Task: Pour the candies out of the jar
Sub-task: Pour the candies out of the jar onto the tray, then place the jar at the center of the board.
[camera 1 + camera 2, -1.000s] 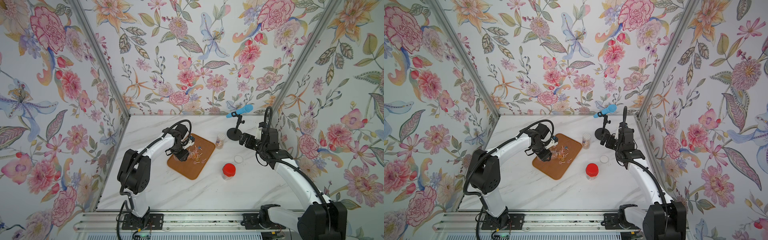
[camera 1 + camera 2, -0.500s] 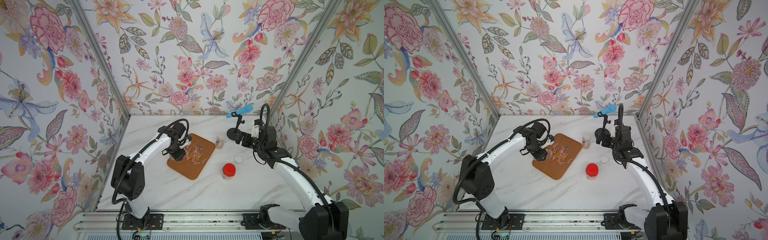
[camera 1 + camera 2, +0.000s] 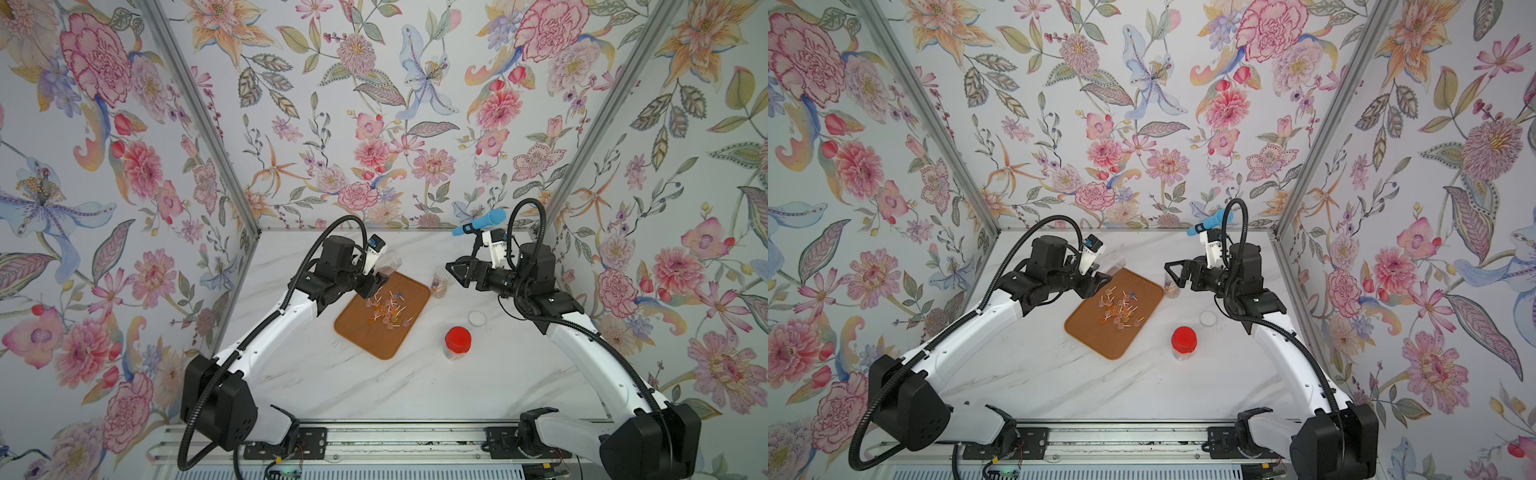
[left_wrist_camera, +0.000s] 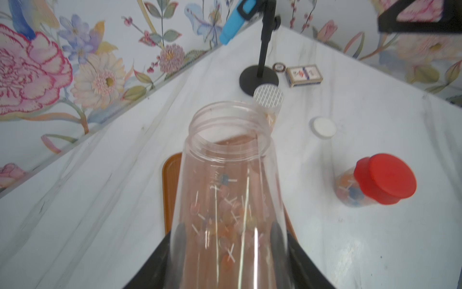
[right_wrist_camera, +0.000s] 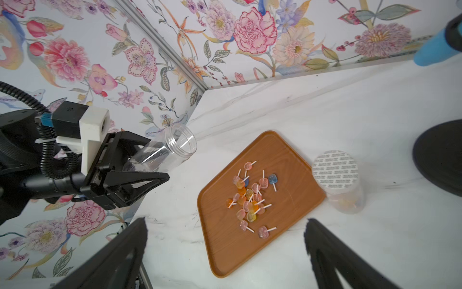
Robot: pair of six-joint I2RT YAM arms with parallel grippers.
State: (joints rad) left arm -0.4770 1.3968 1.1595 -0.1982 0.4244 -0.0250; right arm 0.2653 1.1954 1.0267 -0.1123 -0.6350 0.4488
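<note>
My left gripper [image 3: 372, 285] [image 3: 1096, 283] [image 4: 228, 232] [image 5: 130, 172] is shut on the clear lidless jar [image 3: 388, 262] [image 3: 1115, 264] [image 4: 230, 150] [image 5: 165, 152]. It holds the jar above the tray's back left corner, tilted with its mouth up and toward the back wall. The jar looks empty in the right wrist view. The candies [image 3: 386, 309] [image 3: 1119, 309] [image 5: 250, 197] lie in a loose heap on the brown tray [image 3: 374, 336] [image 3: 1096, 332] [image 5: 237, 250]. My right gripper [image 3: 454, 269] [image 3: 1173, 271] [image 5: 225, 225] hangs open to the tray's right, with nothing between its fingers.
A foil-sealed jar [image 3: 439, 282] [image 5: 336, 180] stands just right of the tray, close under my right gripper. A red-lidded jar [image 3: 457, 340] [image 4: 380, 180] and a white lid [image 3: 477, 319] sit further front. A blue microphone [image 3: 480, 222] on a black stand and a card box [image 4: 303, 75] stand at the back right.
The left gripper has swung the jar from tipped over the tray to mouth-up toward the back. The right gripper has moved left, toward the sealed jar.
</note>
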